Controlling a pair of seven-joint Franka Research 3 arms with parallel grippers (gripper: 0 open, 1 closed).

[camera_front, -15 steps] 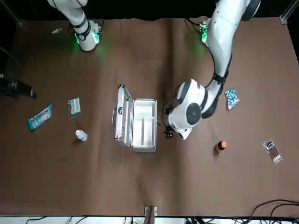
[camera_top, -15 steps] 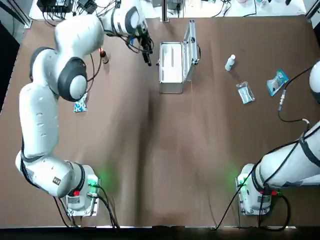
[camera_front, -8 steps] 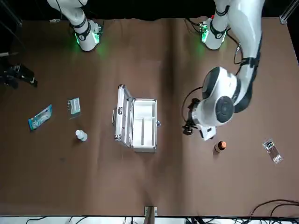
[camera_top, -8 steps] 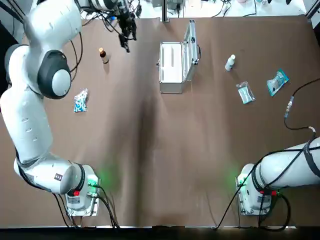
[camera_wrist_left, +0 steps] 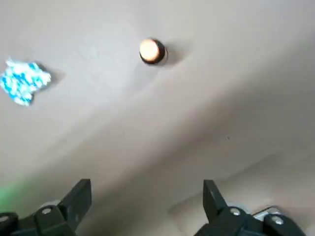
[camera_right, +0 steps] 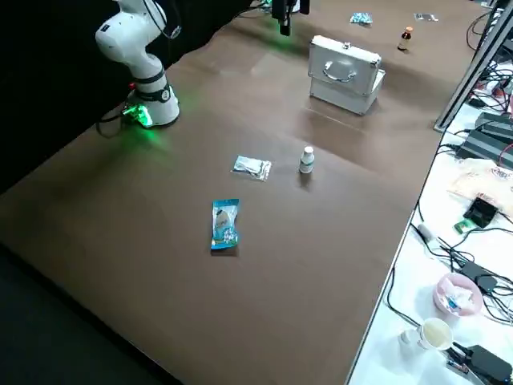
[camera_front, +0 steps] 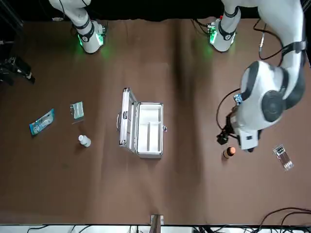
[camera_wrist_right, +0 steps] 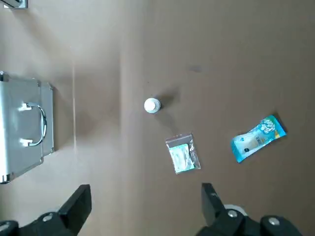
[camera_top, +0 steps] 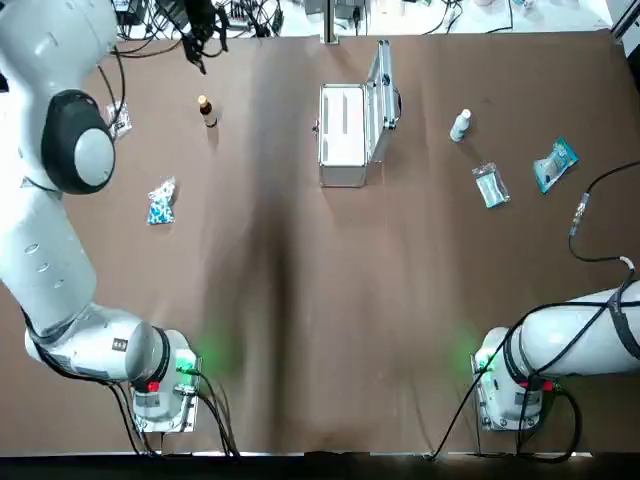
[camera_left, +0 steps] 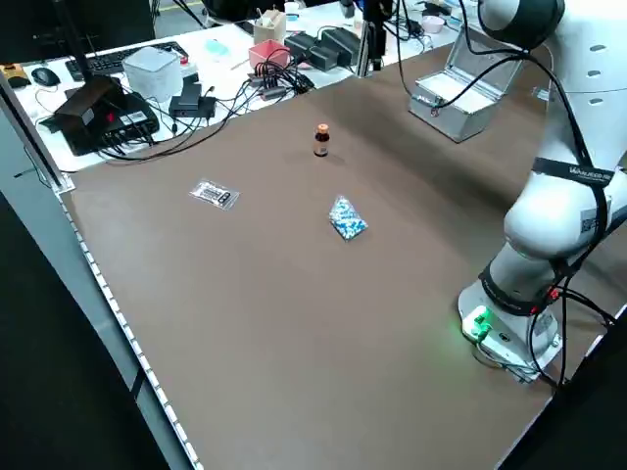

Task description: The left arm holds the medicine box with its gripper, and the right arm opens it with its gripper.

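Brown tabletop [camera_top: 330,300] bears the medicine box [camera_top: 345,135], lid upright; seemingly unneeded, right gripper [camera_wrist_right: 145,189] hovers well away, left gripper just beside the amber bottle, both spread and empty.

Amber bottle [camera_top: 207,109], blue pill bag [camera_top: 160,201], white bottle [camera_top: 460,125], clear sachet [camera_top: 490,185] and blue packet [camera_top: 554,164] lie scattered.

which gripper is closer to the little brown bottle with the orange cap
Left. The left gripper hovers open just beside the brown bottle; the right gripper is far across the table, beyond the open medicine box.
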